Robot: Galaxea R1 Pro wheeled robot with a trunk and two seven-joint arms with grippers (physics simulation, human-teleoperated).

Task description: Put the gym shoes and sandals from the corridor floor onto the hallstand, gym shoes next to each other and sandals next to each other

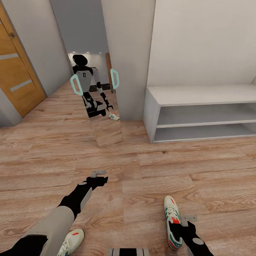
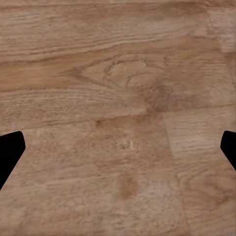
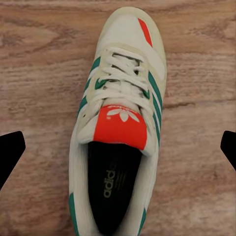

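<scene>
One gym shoe (image 1: 172, 220), cream-white with green stripes and a red-orange tongue label, lies on the corridor floor (image 1: 149, 167) near my right side. My right gripper (image 1: 188, 218) hovers at its heel side, open. In the right wrist view this gym shoe (image 3: 120, 108) lies lengthwise between the wide-spread fingers of the right gripper (image 3: 118, 147), untouched. The other gym shoe (image 1: 72, 242) lies at the lower left, partly behind my left forearm. My left gripper (image 1: 98, 174) is open over bare planks (image 2: 118, 98). The sandals are out of view.
A pale grey low unit (image 1: 199, 93) with two long open compartments under a flat top stands against the right wall; I cannot tell if it is the hallstand. A tall mirror (image 1: 103, 106) leans ahead, reflecting me. A wooden door (image 1: 16, 71) is at the left.
</scene>
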